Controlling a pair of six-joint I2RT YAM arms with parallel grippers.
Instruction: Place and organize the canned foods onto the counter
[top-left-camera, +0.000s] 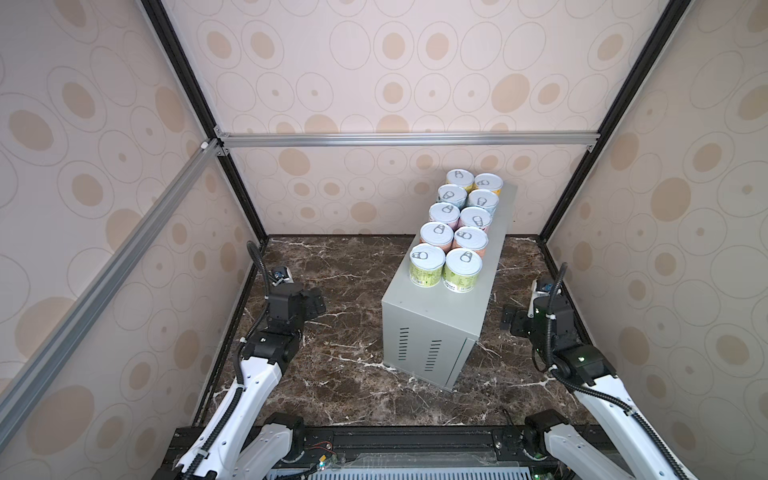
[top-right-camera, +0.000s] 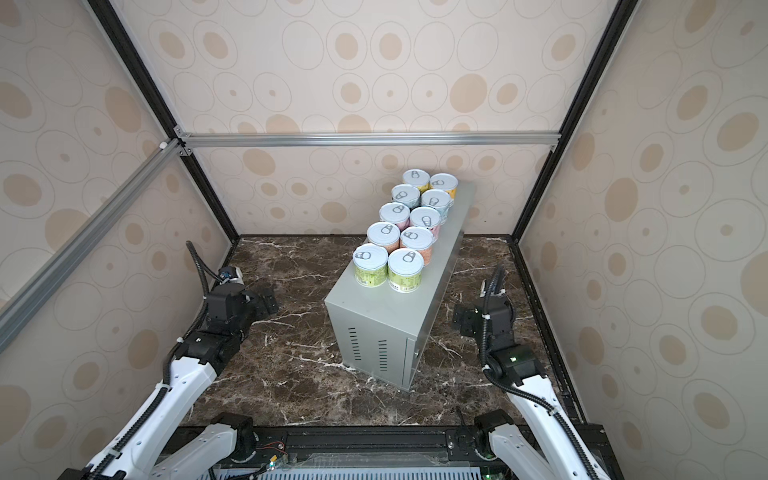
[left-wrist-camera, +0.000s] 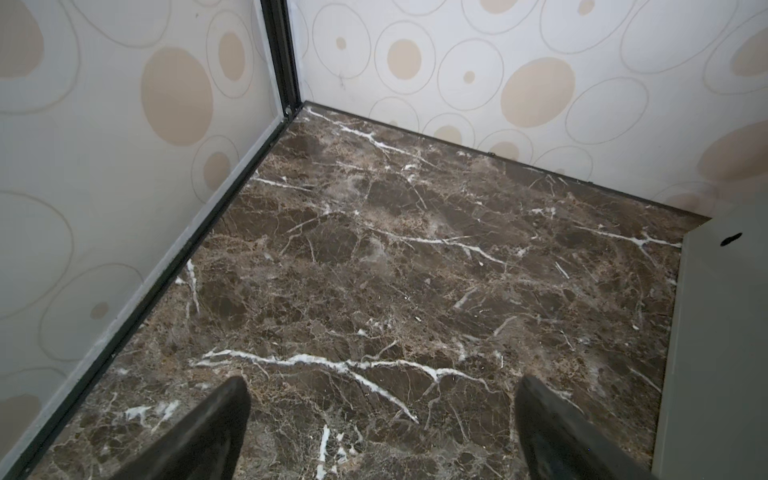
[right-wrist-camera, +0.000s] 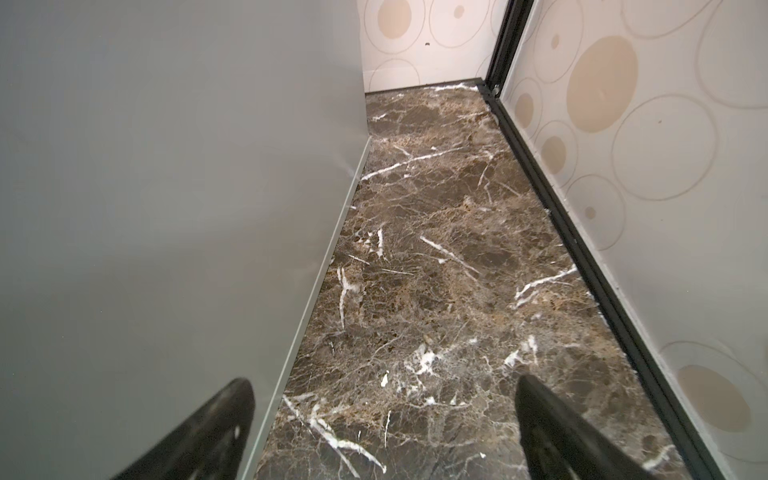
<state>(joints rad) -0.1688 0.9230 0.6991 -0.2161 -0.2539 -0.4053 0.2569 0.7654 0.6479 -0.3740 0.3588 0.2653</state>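
Observation:
Several canned foods stand upright in two neat rows on the flat top of the pale-grey counter. Their silver pull-tab lids face up, with green labels nearest and yellow ones farthest. My left gripper is well above the marble left of the counter, open and empty. My right gripper moves in the air on the counter's right side, open and empty. The counter's wall is close beside one right finger; its side also shows in the left wrist view.
Dark brown marble floor surrounds the counter. Patterned walls with black and aluminium frame bars enclose the cell on three sides. A narrow strip of marble runs between the counter and the right wall.

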